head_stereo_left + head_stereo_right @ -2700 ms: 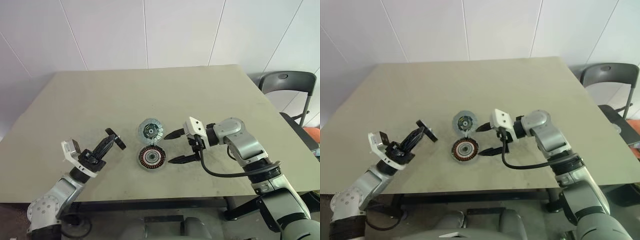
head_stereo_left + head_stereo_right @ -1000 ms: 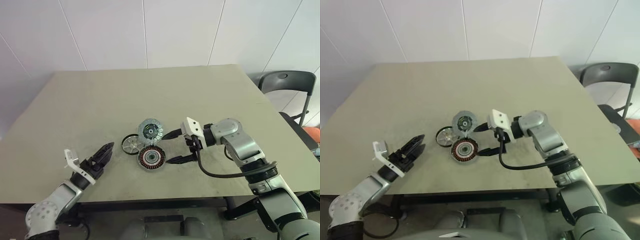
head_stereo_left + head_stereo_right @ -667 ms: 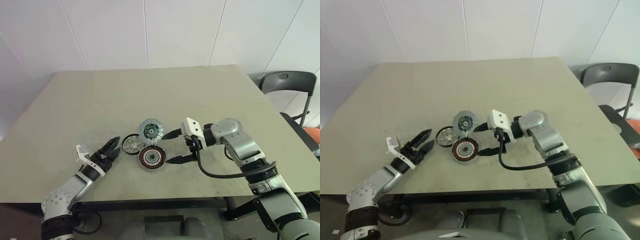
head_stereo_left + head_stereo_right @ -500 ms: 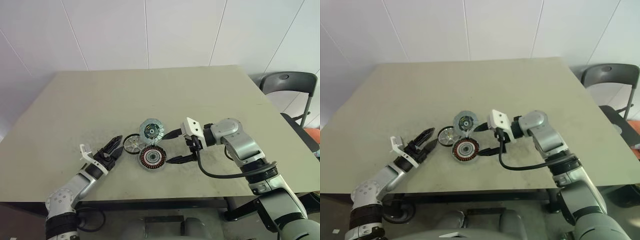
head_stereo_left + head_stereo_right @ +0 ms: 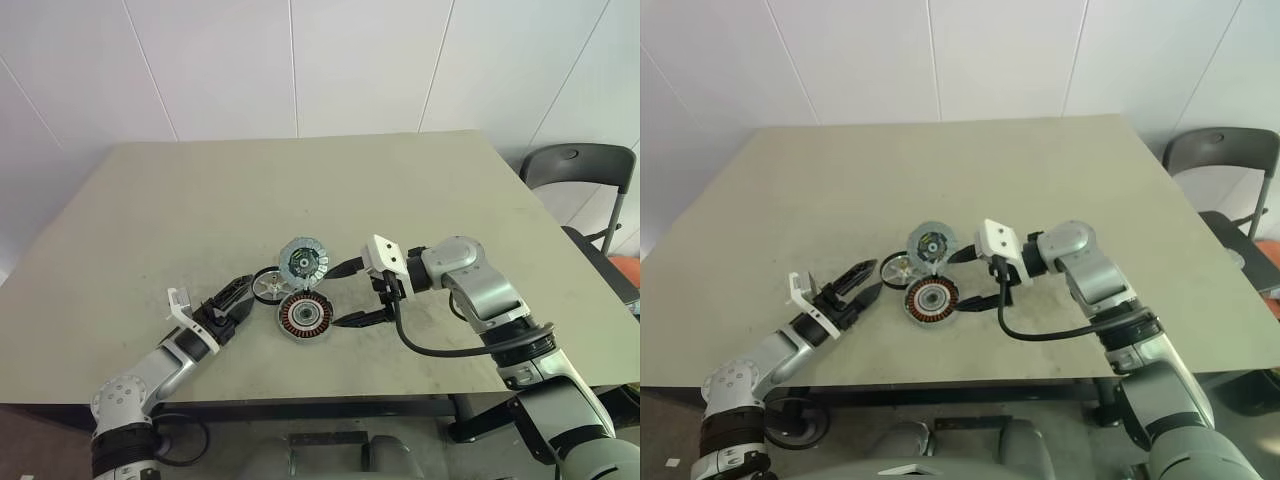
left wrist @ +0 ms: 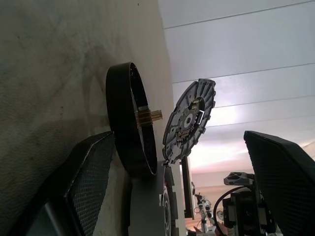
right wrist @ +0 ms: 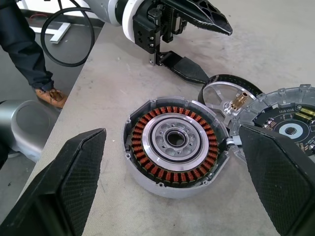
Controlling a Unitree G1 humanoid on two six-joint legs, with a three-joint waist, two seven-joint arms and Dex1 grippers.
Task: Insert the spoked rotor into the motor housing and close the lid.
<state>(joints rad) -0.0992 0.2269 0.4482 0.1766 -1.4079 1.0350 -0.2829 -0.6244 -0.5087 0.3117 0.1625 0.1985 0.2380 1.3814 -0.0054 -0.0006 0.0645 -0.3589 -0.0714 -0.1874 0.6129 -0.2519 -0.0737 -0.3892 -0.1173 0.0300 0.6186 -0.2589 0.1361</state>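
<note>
We see the left gripper [image 5: 238, 296] reaching low and level across the table [image 5: 180, 200], fingers spread about the rotor [image 5: 268, 285]. The right gripper [image 5: 347, 294] points leftward, spread around the housing [image 5: 304, 316]. The lid [image 5: 302, 262] lies mid-table, beside both parts.

On the counter [image 5: 1060, 190], the left pincer [image 5: 864, 279] lies low with its fingers apart, the spoked rotor [image 5: 894, 270] just beyond its tips. The motor housing [image 5: 930, 298] sits between it and the right pincer [image 5: 968, 277], whose spread fingers flank the housing's side. The lid [image 5: 929, 243] rests beside the right pincer's farther finger.
</note>
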